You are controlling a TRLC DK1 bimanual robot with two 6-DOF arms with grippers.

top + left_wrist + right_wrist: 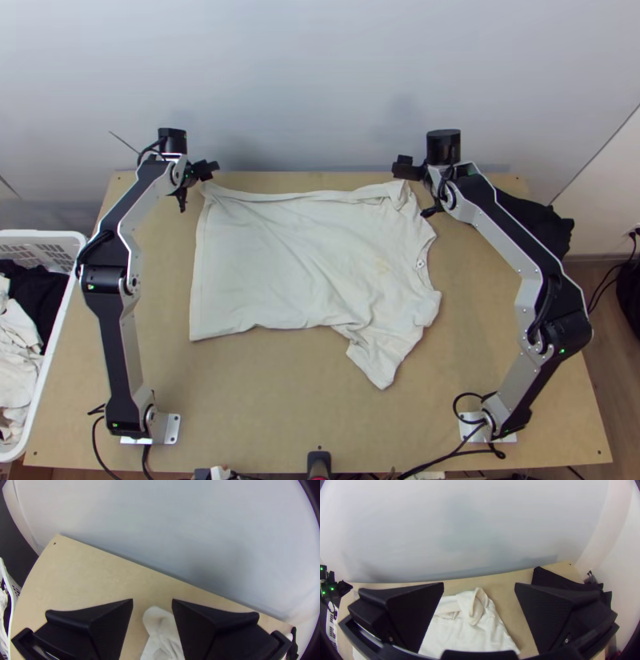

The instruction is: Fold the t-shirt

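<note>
We see the creamy, softly rumpled t-shirt mid-worktop, a sleeve angling toward five o'clock. Our left claw at its eleven and right claw at its one are released, fingers parted.

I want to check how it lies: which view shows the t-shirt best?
The top view: it shows the t-shirt from hem to collar. The left wrist view shows a corner; the right wrist view, a curled edge.
</note>
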